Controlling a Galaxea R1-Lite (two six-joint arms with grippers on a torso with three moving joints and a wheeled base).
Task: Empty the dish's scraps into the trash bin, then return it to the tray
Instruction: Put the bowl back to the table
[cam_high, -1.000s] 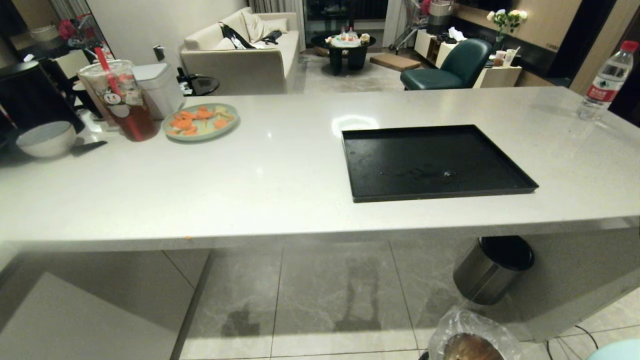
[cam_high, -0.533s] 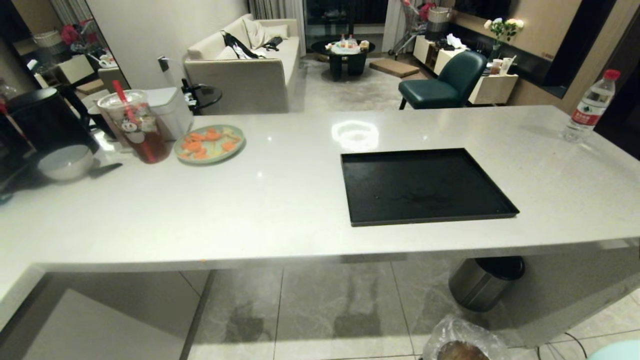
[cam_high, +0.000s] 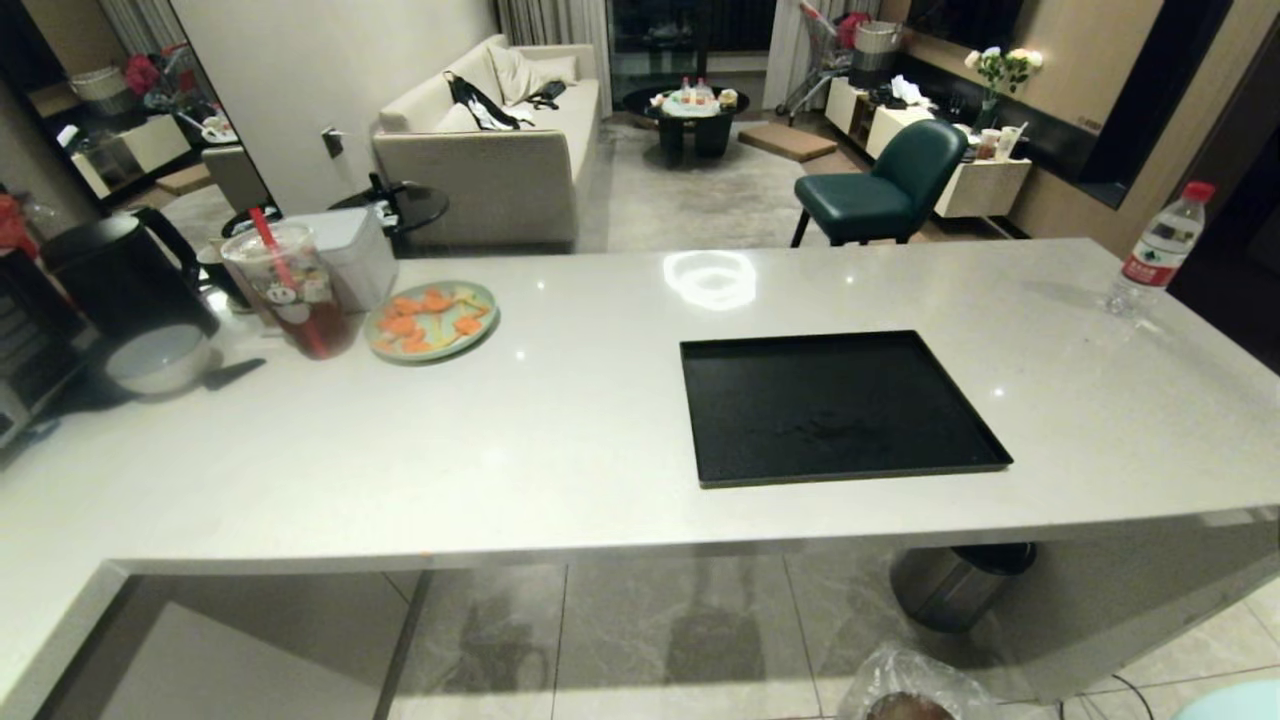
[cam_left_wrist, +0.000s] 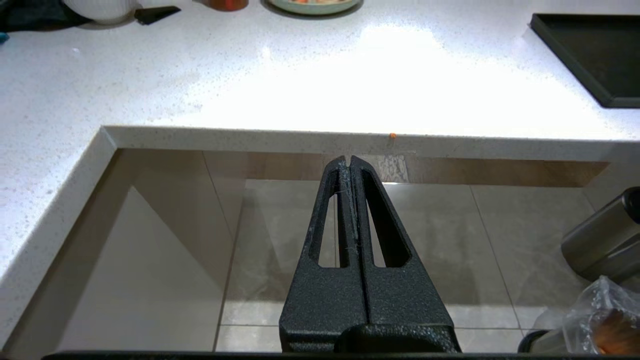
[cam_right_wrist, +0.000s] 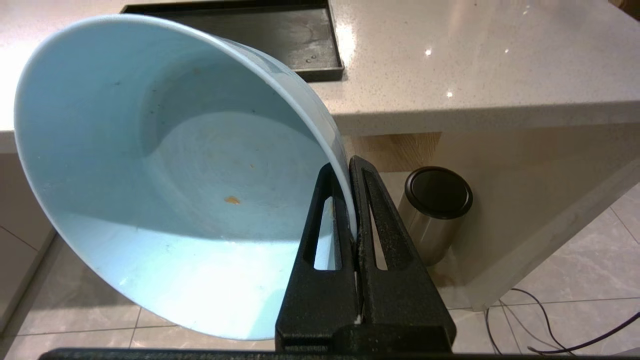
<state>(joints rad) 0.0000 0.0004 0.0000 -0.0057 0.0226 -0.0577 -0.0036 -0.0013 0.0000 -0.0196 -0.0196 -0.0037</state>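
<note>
My right gripper (cam_right_wrist: 348, 167) is shut on the rim of the dish (cam_right_wrist: 175, 175), a light-blue bowl tipped on its side below counter height. Its inside shows only a small orange speck (cam_right_wrist: 231, 200). A sliver of the dish shows at the head view's lower right corner (cam_high: 1235, 700). The trash bin (cam_high: 905, 695) with its crinkly clear liner stands on the floor; something orange-brown lies in the bag (cam_left_wrist: 612, 342), and I cannot tell whether it is the scraps. The black tray (cam_high: 840, 405) lies bare on the counter. My left gripper (cam_left_wrist: 348, 159) is shut on nothing, just below the counter edge.
A steel cylinder with a black lid (cam_high: 955, 590) stands under the counter beside the bin. At the counter's far left are a pale-green plate of carrot slices (cam_high: 432, 320), a cup of red drink (cam_high: 290, 290), a white bowl (cam_high: 158, 358) and a black kettle (cam_high: 120, 275). A water bottle (cam_high: 1150, 250) stands far right.
The whole head view has shifted: the camera has risen, so counter, tray and bin sit lower in the picture. Nothing on the counter has moved.
</note>
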